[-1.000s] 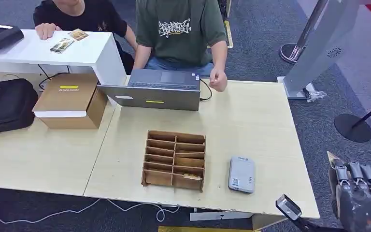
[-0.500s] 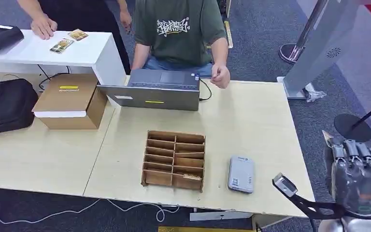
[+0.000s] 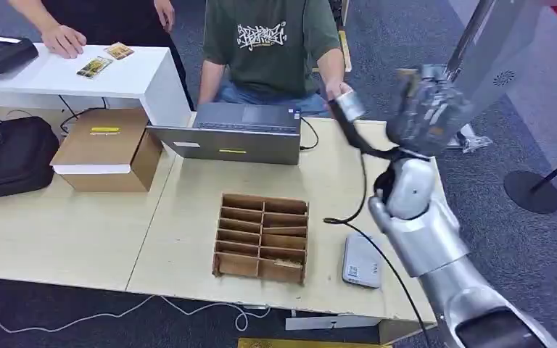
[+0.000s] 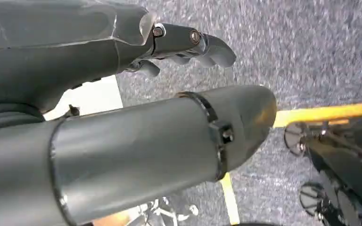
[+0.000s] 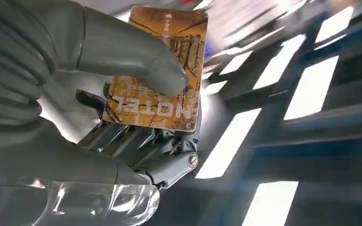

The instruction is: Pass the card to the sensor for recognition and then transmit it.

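Overhead, a grey-blue carpet (image 3: 399, 65) covers the floor, with a light wooden table (image 3: 377, 181) set across it and a white counter (image 3: 58, 76) behind its far left corner. A slanted grey kiosk post (image 3: 489, 58) rises at the right, beside a round black stanchion base (image 3: 531, 192). A person in a green printed T-shirt (image 3: 272, 43) sits at the table's far edge behind a grey laptop (image 3: 236, 134); another person's hand (image 3: 64, 40) rests on the counter. On the table lie a black bag (image 3: 7, 156) at the left, a cardboard box (image 3: 105, 148) next to it, a brown wooden card rack (image 3: 262, 238) with compartments near the front edge, and a small grey card reader (image 3: 362, 261) just right of the rack. The right hand (image 3: 428, 109) is raised above the table's far right, blurred; in the wrist view its thumb (image 5: 136, 56) presses an orange hotel card (image 5: 162, 80) against the fingers. The left hand (image 4: 169, 47) hangs over carpet with fingers extended, holding nothing.
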Motion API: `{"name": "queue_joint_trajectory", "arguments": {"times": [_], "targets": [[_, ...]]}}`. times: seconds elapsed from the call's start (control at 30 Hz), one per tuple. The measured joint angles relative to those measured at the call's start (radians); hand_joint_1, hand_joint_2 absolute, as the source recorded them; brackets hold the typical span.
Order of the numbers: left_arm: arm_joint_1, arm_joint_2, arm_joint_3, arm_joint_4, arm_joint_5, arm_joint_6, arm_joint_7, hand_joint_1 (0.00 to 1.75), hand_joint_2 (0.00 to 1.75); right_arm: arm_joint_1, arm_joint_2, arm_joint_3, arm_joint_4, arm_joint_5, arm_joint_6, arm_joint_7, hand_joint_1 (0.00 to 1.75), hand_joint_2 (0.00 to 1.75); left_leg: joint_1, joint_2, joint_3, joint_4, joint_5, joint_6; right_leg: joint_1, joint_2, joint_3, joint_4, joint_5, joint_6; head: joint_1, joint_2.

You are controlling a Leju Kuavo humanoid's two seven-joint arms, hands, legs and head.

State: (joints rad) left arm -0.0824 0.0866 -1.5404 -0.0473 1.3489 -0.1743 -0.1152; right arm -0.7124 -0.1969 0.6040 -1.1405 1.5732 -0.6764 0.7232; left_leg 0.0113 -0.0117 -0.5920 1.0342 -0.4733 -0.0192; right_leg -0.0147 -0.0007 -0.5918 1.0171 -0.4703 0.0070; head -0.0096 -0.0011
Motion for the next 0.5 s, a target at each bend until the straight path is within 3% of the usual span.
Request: {"name": "queue_joint_trajectory", "arguments": {"times": [0.03, 0.13, 0.37, 0.5], "targets": [[0.002, -0.001, 0.000, -0.002, -0.002, 0.000, 0.002, 0.00, 0.00, -0.026, -0.013, 0.117, 0.045, -0.002, 0.000, -0.012, 1.75, 1.75, 0.001, -0.003, -0.001, 0.000, 0.000, -0.001, 0.001, -0.003, 0.000, 0.000, -0.001, -0.001, 0.001, 0.000], [0.006, -0.002, 0.000, -0.009, -0.008, 0.000, 0.008, 0.00, 0.00, -0.086, -0.022, 0.262, 0.162, -0.002, 0.000, -0.023, 1.75, 1.75, 0.001, -0.003, -0.003, -0.001, 0.000, -0.001, 0.002, -0.004, 0.000, 0.000, -0.001, -0.001, 0.001, 0.000], [0.005, 0.000, 0.000, -0.011, -0.030, 0.000, 0.009, 0.00, 0.00, -0.186, -0.016, 0.368, 0.367, 0.000, 0.000, -0.116, 1.75, 1.75, 0.000, -0.002, -0.004, 0.000, -0.001, -0.001, 0.002, -0.003, 0.000, -0.001, 0.000, 0.000, 0.001, 0.000], [0.005, 0.000, 0.000, -0.011, -0.032, 0.000, 0.009, 0.00, 0.00, -0.209, -0.007, 0.397, 0.427, -0.001, -0.001, -0.124, 1.75, 1.75, 0.000, -0.002, -0.004, 0.000, 0.000, 0.000, 0.002, -0.004, 0.000, -0.001, 0.000, 0.000, 0.001, 0.000]]}}
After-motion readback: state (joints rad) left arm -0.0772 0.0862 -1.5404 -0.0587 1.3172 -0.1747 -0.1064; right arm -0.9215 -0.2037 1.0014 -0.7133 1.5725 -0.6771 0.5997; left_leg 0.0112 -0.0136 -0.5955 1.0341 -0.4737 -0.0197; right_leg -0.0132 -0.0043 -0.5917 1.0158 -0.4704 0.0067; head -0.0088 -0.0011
